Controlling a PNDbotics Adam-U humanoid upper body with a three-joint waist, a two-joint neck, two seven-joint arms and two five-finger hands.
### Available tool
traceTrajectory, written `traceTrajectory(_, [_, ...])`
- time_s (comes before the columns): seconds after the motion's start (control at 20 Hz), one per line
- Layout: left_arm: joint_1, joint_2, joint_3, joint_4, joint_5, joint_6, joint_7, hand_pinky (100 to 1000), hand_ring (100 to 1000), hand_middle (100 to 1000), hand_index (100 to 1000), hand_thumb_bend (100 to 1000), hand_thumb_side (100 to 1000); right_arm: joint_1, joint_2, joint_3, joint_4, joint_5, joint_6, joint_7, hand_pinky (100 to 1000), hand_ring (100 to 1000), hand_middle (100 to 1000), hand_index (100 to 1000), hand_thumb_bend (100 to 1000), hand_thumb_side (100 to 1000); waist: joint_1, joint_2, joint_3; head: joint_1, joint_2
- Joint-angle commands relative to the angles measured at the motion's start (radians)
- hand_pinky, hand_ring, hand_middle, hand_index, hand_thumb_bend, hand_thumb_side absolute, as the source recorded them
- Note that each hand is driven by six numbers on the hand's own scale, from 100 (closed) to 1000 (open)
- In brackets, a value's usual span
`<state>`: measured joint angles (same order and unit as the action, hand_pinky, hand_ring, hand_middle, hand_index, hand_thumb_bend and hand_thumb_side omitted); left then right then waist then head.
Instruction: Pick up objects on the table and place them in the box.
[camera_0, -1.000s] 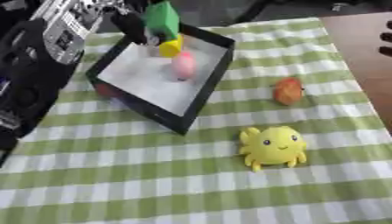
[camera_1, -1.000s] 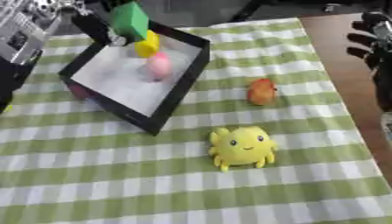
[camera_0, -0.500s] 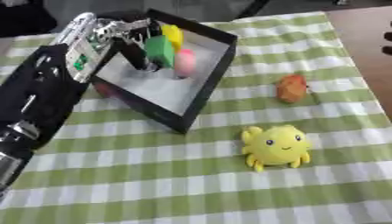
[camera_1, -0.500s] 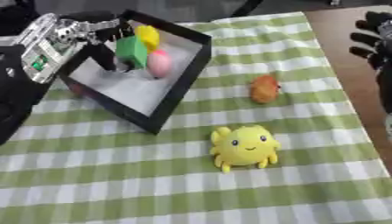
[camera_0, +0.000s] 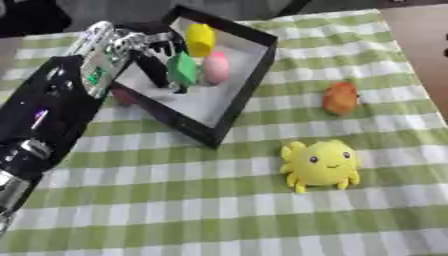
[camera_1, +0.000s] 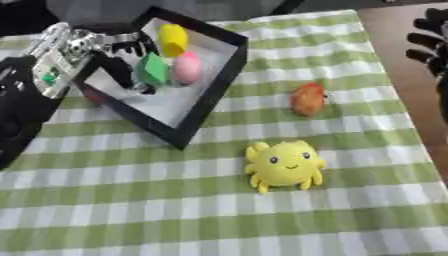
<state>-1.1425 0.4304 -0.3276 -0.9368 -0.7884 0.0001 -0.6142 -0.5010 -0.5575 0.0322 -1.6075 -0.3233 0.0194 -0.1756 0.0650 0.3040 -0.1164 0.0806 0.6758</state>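
A black box (camera_0: 241, 96) with a white floor stands at the upper left of the green checked cloth. Inside it lie a yellow piece (camera_0: 199, 39) and a pink piece (camera_0: 216, 67). My left hand (camera_0: 144, 50) reaches into the box from the left, its dark fingers curled round a green block (camera_0: 182, 69) held low beside the pink piece. On the cloth outside the box are an orange toy (camera_0: 340, 97) and a yellow crab plush (camera_0: 322, 162). My right hand (camera_1: 430, 42) shows at the right edge, fingers spread, holding nothing.
Something reddish (camera_0: 122, 96) peeks out by the box's left wall, mostly hidden by my left arm. Brown tabletop (camera_0: 424, 45) runs along the cloth's right side. The cloth in front of the plush is bare.
My left hand has come down with the green block from above the box's far corner into the box, beside the pink piece. The toys on the cloth have not moved.
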Motion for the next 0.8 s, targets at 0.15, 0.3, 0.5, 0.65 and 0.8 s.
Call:
traceTrajectory(0.15, [-0.016,0.019,0.029,-0.023,-0.008,0.016,0.014,841,825,796,873,734,309,-0.007,-0.017,-0.003,-0.023,-0.006,0.002,0.002,838,849,818,879,100,840,0.0,-0.015,0.003,0.002,0.004])
traceTrajectory(0.3, [-0.017,0.03,0.04,-0.04,0.019,0.038,0.021,847,830,801,875,753,309,-0.001,-0.018,-0.003,-0.021,-0.005,0.002,0.002,838,849,818,879,100,842,0.0,-0.022,0.007,-0.003,0.011])
traceTrajectory(0.5, [-0.015,0.053,0.044,-0.083,0.07,0.062,0.02,841,822,790,861,694,309,0.006,-0.021,-0.003,-0.018,-0.004,0.002,0.002,838,848,817,879,100,841,-0.001,-0.033,0.017,-0.009,0.019])
traceTrajectory(0.65, [-0.011,0.108,0.042,-0.133,0.104,0.074,0.01,839,816,780,849,665,291,0.019,-0.03,-0.006,-0.016,-0.003,0.001,-0.001,838,848,817,878,100,839,0.001,-0.045,0.033,-0.019,0.031])
traceTrajectory(0.8, [0.008,0.193,0.055,-0.166,0.135,0.091,-0.009,841,817,778,844,655,282,0.031,-0.041,-0.01,-0.015,-0.002,-0.001,-0.005,838,848,817,878,100,837,0.007,-0.055,0.052,-0.031,0.037])
